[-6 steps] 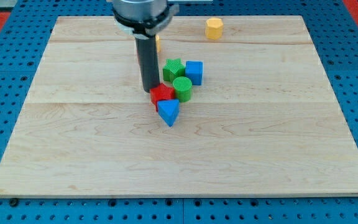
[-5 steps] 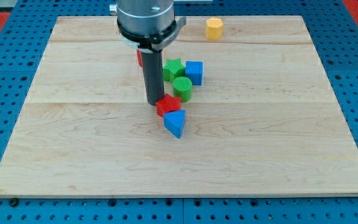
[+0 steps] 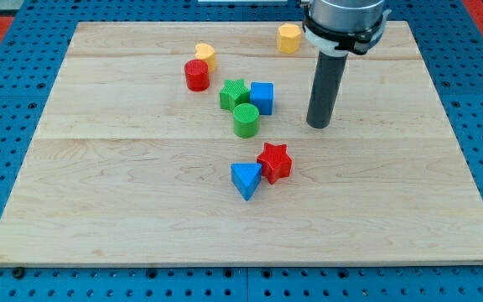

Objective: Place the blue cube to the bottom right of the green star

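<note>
Since the earlier frames we are seeing the rod swing across to the view's right of the green star, and the red star and blue triangular block are now lying farther toward the view's bottom right of it.

We are listing the rest against the green star:

- Blue cube: sitting just beside the green star on the view's right, level with it and touching or nearly so.
- Green cylinder: standing just below the green star, close against it.
- Red cylinder: resting up and to the view's left of the green star, near but apart.
- Yellow block: lying just above the red cylinder, farther up-left of the green star; we are not making out its shape.
- Yellow hexagonal block: sitting well up and to the view's right of the green star, near the tabletop's top edge.
- Red star and blue triangular block: touching each other, well below the green star and to the view's right.
- My tip: resting on bare wood to the view's right of the green star, beyond the blue cube, touching no block.

We are noting no claw on this arm, only the straight rod, so no released or clenched state applies.
</note>
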You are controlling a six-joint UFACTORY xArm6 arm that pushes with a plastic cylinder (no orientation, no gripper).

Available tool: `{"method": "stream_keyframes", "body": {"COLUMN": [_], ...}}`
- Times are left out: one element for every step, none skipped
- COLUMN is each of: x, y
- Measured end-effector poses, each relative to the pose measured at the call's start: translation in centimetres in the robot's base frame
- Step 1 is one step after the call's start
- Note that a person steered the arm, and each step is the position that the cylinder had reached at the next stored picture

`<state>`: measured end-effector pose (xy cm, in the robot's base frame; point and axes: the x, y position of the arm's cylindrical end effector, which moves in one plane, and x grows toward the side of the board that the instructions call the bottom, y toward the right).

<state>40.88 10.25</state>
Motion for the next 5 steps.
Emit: {"method": "stream_keyframes", "body": {"x": [-3.6, -4.3, -3.5, -2.0, -1.8], "y": [-0.9, -6.5, -13.9, -10.8, -3.7]}}
